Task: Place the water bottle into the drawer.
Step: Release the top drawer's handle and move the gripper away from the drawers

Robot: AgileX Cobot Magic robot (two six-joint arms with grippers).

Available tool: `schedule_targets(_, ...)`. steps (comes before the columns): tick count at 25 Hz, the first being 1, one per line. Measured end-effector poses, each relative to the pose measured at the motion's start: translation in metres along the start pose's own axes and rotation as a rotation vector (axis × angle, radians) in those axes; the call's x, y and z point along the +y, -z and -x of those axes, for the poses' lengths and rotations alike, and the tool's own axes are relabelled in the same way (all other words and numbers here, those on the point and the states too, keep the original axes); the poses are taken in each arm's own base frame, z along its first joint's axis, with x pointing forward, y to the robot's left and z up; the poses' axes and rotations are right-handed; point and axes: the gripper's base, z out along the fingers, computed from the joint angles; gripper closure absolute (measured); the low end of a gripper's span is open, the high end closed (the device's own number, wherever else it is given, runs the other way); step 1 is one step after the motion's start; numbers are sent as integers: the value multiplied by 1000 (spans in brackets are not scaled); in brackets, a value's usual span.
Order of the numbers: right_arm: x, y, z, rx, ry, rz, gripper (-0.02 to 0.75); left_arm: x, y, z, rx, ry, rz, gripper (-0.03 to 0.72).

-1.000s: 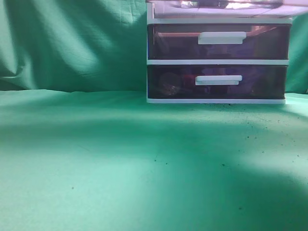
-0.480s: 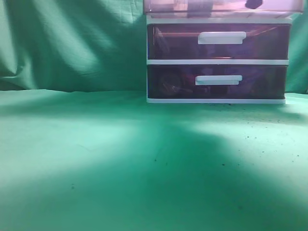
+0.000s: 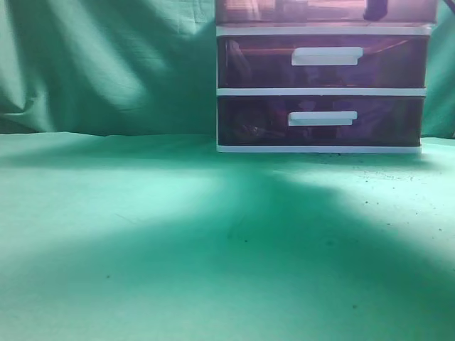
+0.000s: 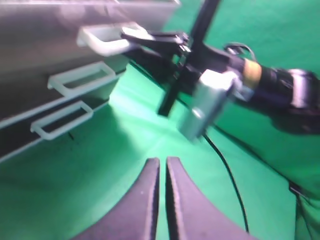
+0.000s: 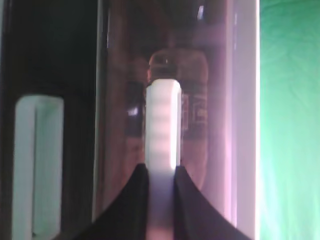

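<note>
- Top drawer (image 3: 325, 11) slid back toward the cabinet (image 3: 321, 91) over the last second: in the exterior view its front had stuck out at the upper right of the frame, and now it sat almost flush with the two drawers below.
- Shadow on the green table (image 3: 142, 249) also spread across the lower middle of the frame.
- Right pincer (image 5: 161, 172) was closed on the top drawer's white handle (image 5: 162, 130), one finger on each side, centre of the right wrist view.
- Water bottle (image 5: 192, 115) showed only through the tinted drawer front, behind the handle, so it lay inside the top drawer.
- Left pincer (image 4: 162, 165) hung at bottom centre of the left wrist view, fingers nearly touching, gripping nothing, well apart from the cabinet at upper left.
- Same view showed the right arm (image 4: 235, 82) reaching in from the right to the top handle; blurred.
- Judgement: bottle looked placed, and closing the drawer was the step in hand, nearly done.
- Likely next: push the last bit shut, let go of the handle, back off.
- Risk: pulling away while clamped would drag the drawer back out.
</note>
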Motion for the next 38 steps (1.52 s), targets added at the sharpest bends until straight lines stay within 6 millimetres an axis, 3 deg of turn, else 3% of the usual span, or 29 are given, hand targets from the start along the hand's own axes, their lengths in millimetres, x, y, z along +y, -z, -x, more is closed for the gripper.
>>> schedule_targets(4, 2, -5, -11, 4, 8, -23, 642, -13, 14, -18, 5, 4, 37, 688)
schedule_targets(12, 2, -11, -11, -14, -34, -44, 642, -25, 36, -65, 27, 35, 144, 688)
schedule_targets(16, 2, -11, -11, -18, -72, -50, 642, -30, 41, -76, 35, 48, 158, 688)
schedule_targets(24, -12, -3, -3, -60, -171, -67, 268, -31, 42, -78, 34, 46, 161, 688)
schedule_targets(26, -15, 1, -1, -75, -178, -60, 213, -31, 43, -77, 33, 45, 161, 688)
schedule_targets(34, 9, 34, 8, -94, -254, 40, 226, -36, 45, -76, 26, 36, 154, 688)
schedule_targets(38, -1, 66, 30, -116, -390, 44, 226, -61, 64, -63, -41, -21, 149, 688)
